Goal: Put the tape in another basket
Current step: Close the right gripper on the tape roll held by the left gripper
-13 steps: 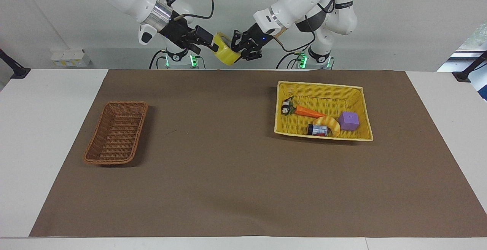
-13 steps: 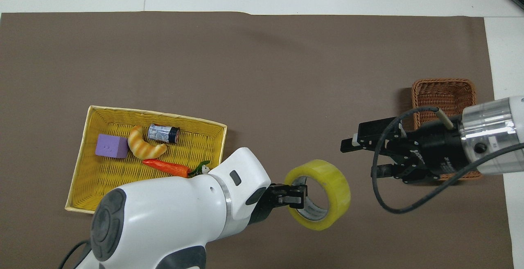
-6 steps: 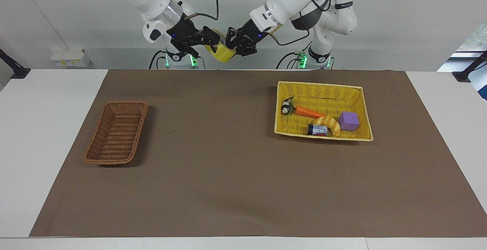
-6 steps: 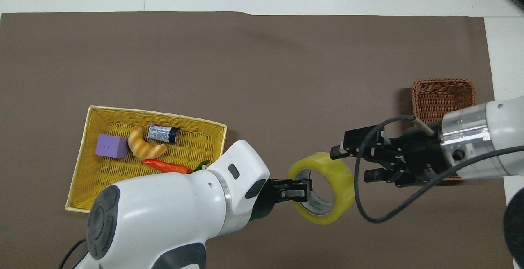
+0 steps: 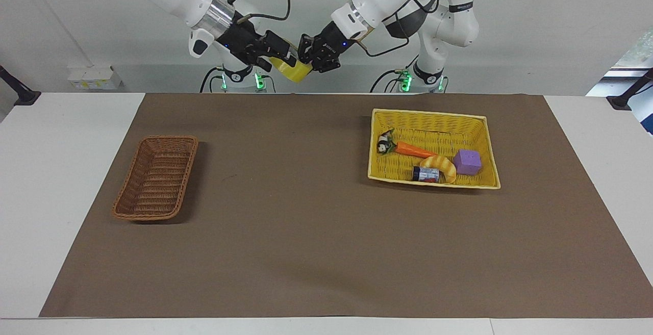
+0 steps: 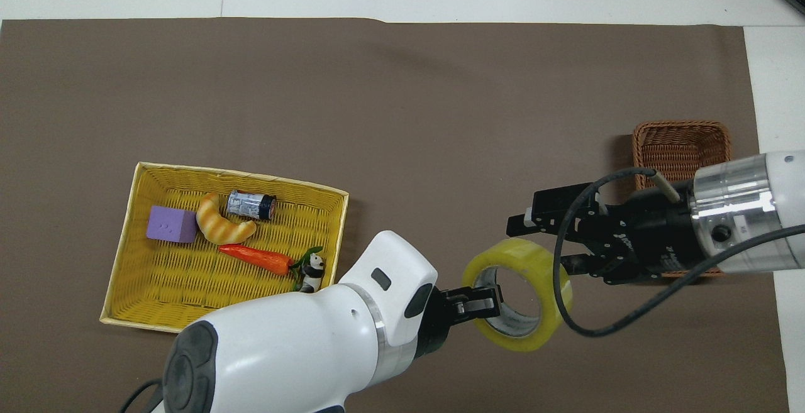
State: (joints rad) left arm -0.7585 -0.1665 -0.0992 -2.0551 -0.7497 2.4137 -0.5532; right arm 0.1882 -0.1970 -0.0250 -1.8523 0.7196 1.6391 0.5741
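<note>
1. Tape (image 6: 519,303): yellow roll, held up in the air over the brown mat (image 6: 402,117), mid-table, near the robots' edge.
2. L gripper (image 6: 479,305): clamped on the roll's wall, one finger inside the core.
3. R gripper (image 6: 527,237): jaws wide apart, tips at the tape's rim; contact not clear.
4. Brown wicker basket (image 5: 157,178): toward R arm's end of the table, nothing in it.
5. Yellow basket (image 5: 433,117): toward L arm's end. Contents: carrot (image 5: 414,150), croissant (image 5: 442,165), purple cube (image 5: 468,161), small can (image 5: 426,174), panda fig. (image 5: 383,145).
</note>
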